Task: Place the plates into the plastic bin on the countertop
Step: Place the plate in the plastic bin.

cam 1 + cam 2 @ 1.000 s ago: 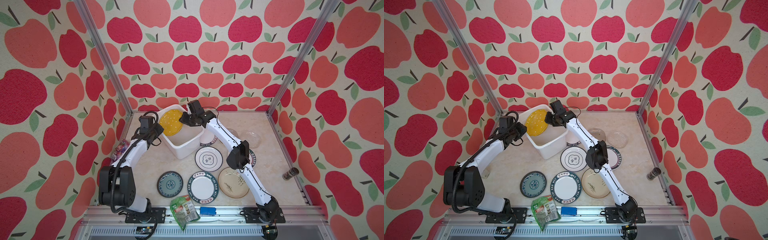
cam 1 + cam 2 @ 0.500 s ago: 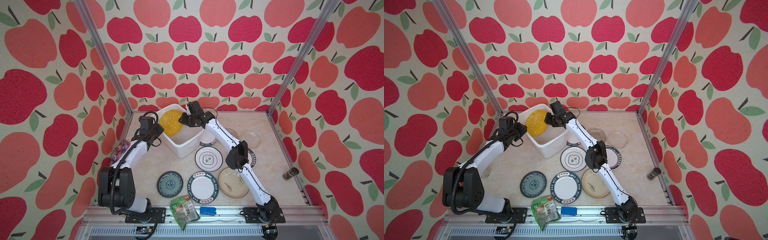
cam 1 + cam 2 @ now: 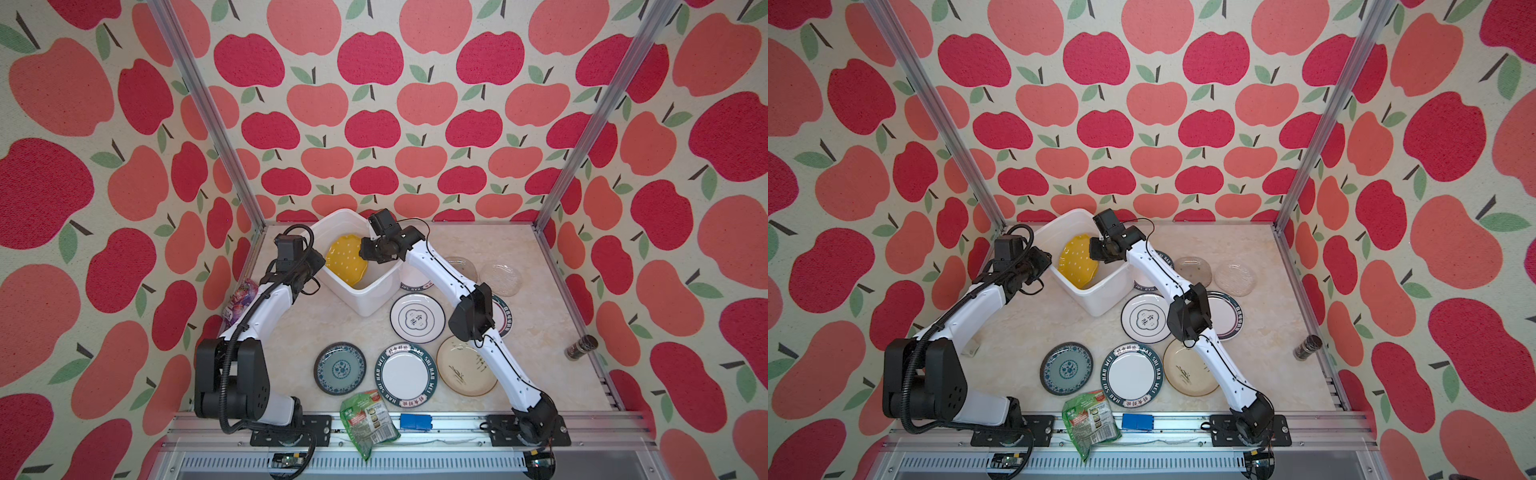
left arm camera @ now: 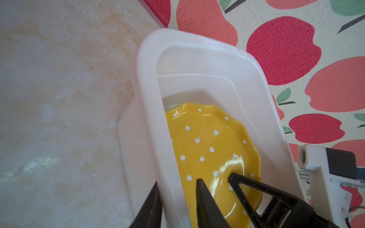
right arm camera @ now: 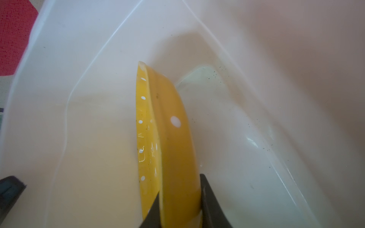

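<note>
step: setting yellow plate [image 3: 347, 259] down inside plastic bin [image 3: 374, 296]; 1 of 9 plates, judged about to be released
right gripper [image 5: 179, 185]: clenched on the yellow plate's rim, 1 finger on each face, seen in the right wrist view
plate pose: on edge and tilted inside the bin, dotted face toward the left; lower edge is down near the bin floor, contact not clear
left gripper [image 4: 176, 183]: jaws astride the bin's left wall, 1 finger outside, 1 inside; the inner one stands clear of the wall, so it is not a firm hold on the bin
bin place: far left on countertop [image 3: 548, 316], turned corner-on, near corner pointing at the plates
waiting: 8 plates on the countertop to the right of and nearer than the bin, incl. blue-green plate [image 3: 340, 368], green-rimmed plate [image 3: 406, 376], cream plate [image 3: 467, 365], clear glass plate [image 3: 500, 278]
do well, lower: bring the edge onto the floor first; no drop from height, ceramic on hard plastic
do well, lay: tip it flat, face up, so the other 8 can stack on it; a leaning plate wastes room
do well, release: part the jaws only once the plate is borne by the bin, then lift straight out, clear of the rolled rim
do well, left arm: steady the bin so it does not slide
risk: the left inner finger sits close to the plate; tipping leftward could pinch or knock it
</note>
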### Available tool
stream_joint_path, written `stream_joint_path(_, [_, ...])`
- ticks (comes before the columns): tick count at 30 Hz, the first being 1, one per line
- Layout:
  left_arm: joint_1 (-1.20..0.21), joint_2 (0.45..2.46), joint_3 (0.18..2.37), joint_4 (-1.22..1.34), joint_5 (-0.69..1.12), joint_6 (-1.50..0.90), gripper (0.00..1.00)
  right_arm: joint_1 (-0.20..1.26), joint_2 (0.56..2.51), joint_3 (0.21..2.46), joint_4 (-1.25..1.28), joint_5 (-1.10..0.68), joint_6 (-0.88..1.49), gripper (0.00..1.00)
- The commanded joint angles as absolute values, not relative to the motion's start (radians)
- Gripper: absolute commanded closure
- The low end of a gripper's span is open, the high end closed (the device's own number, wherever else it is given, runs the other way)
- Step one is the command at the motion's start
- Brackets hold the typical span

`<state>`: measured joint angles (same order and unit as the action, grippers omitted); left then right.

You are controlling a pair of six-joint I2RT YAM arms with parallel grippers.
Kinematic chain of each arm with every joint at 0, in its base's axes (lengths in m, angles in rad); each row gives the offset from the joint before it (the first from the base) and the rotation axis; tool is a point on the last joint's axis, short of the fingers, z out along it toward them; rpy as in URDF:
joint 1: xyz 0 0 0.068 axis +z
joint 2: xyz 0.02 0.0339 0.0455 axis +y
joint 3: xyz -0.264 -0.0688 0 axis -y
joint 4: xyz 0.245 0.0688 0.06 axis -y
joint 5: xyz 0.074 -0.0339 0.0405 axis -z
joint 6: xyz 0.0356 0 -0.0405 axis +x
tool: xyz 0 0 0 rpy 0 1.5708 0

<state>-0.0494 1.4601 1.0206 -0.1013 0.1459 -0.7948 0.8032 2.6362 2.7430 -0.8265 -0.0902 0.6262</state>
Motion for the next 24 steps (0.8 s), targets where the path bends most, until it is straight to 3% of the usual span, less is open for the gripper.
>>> stream_joint_path(1, [-0.043, 1.444, 1.005, -0.095, 0.161, -0.776, 0.69, 0.819, 2.619, 2.763, -0.768, -0.128, 0.615, 1.00])
stream_joint_path(11, [-0.038, 1.448, 1.009, -0.097, 0.176, -0.765, 0.68, 0.821, 2.637, 2.761, -0.795, -0.158, 0.624, 0.89])
stream_joint_path(17, [-0.037, 1.446, 0.988, -0.071, 0.176, -0.781, 0.68, 0.818, 2.635, 2.742, -0.805, -0.193, 0.625, 0.76])
stream_joint_path(20, [-0.037, 1.448, 0.984, -0.062, 0.178, -0.788, 0.68, 0.815, 2.629, 2.730, -0.803, -0.217, 0.631, 0.63])
stream_joint_path(24, [-0.039, 1.451, 0.984, -0.055, 0.176, -0.796, 0.68, 0.808, 2.628, 2.715, -0.795, -0.249, 0.648, 0.58])
